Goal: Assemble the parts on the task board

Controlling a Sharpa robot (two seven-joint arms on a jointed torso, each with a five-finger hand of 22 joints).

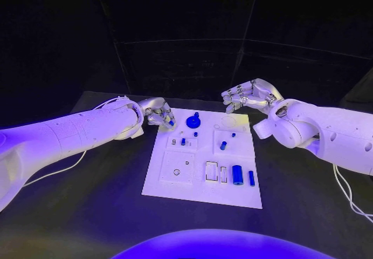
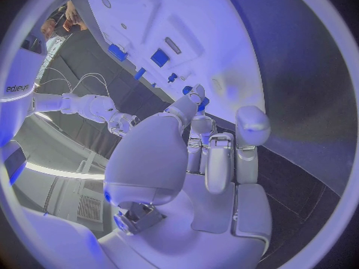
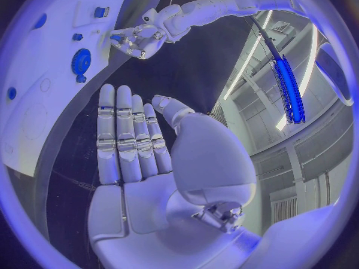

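Observation:
The white task board point(image 1: 175, 186) lies in the middle of the table. On it are a round blue part point(image 1: 194, 120) at the far end, small blue pegs point(image 1: 183, 142) point(image 1: 223, 144) in the middle, and a blue cylinder point(image 1: 237, 174) near the front right. My left hand point(image 1: 159, 114) hovers at the board's far left corner, its fingers curled, pinching a small blue part point(image 1: 171, 123) point(image 2: 203, 101) at the fingertips. My right hand point(image 1: 249, 94) is raised beyond the board's far right corner with its fingers point(image 3: 123, 131) straight and nothing in it.
A thin blue pin point(image 1: 251, 178) lies beside the cylinder, next to two narrow slots point(image 1: 211, 171). A square recess with a hole point(image 1: 177, 167) takes up the board's front left. Black table point(image 1: 93, 205) surrounds the board on all sides.

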